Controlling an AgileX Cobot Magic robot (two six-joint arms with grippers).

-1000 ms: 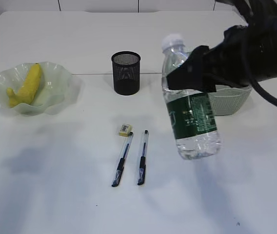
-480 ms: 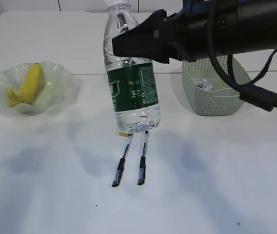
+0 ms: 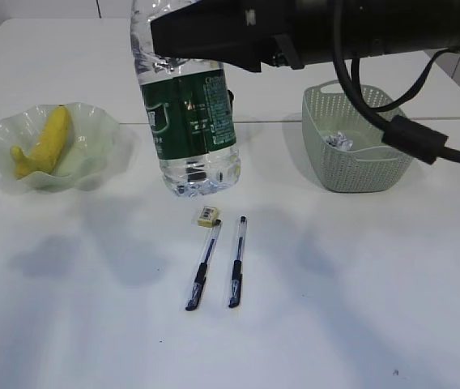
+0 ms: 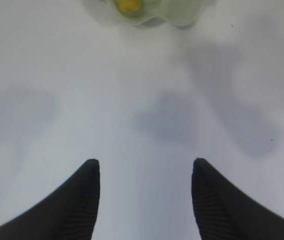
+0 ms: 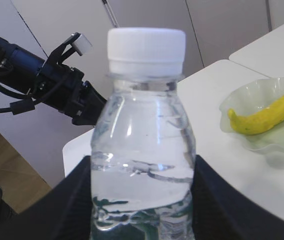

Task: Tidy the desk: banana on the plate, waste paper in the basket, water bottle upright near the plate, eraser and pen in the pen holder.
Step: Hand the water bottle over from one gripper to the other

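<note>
Right now, right gripper [image 5: 142, 200]: clamped on the water bottle [image 3: 188, 121], held in the air, nearly upright.
Left gripper [image 4: 146, 200]: jaws spread, empty, over bare table [image 4: 132, 100].
Below bottle: eraser [image 3: 207, 215], two pens [image 3: 203, 265].
Far left: banana [image 3: 45, 142] on plate [image 3: 100, 138].
Right: basket [image 3: 359, 162] with waste paper [image 3: 340, 141].

a robot lab or test room set up as a mock desk. plain white tables [image 3: 68, 324] are pushed together, with white panelled walls [image 5: 222, 30] behind. a black robot arm [image 3: 359, 24] with a trailing cable [image 3: 412, 138] reaches over the top, and a second arm [image 5: 37, 75] stands off the table's edge above a wood-coloured floor [image 5: 2, 165].
</note>
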